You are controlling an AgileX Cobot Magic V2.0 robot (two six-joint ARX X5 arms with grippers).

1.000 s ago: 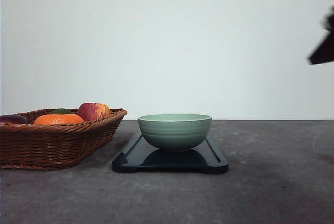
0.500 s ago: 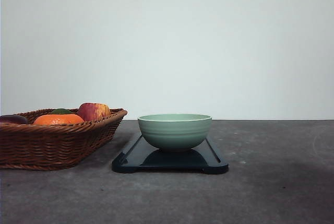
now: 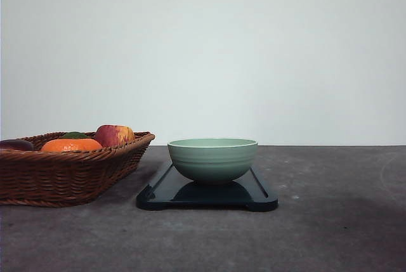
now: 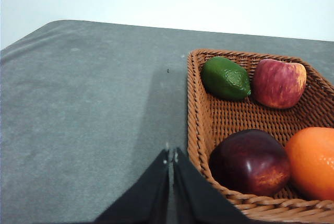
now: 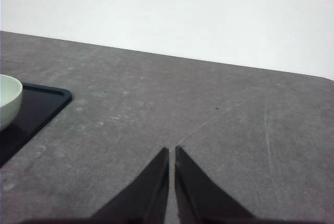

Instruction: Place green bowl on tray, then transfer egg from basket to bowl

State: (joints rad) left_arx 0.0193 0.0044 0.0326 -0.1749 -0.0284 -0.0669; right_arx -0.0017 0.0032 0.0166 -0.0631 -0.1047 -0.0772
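Pale sage-green ridged ceramic bowl (image 3: 212, 159) sits on the flat dark navy rectangular tray (image 3: 207, 194), frame centre.
Lower left, the brown woven wicker basket (image 3: 66, 170) holds apple (image 3: 114, 135), orange (image 3: 70, 145), lime (image 4: 226, 78), dark plum (image 4: 250, 162); both arms' jaws are pressed together over grey tabletop (image 3: 330, 221).

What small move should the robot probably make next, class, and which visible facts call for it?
Probably open the left gripper and swing it over the basket. The green bowl already sits on the tray, and the left gripper hangs shut over bare table just outside the basket's rim. The egg cannot be made out among the fruit.
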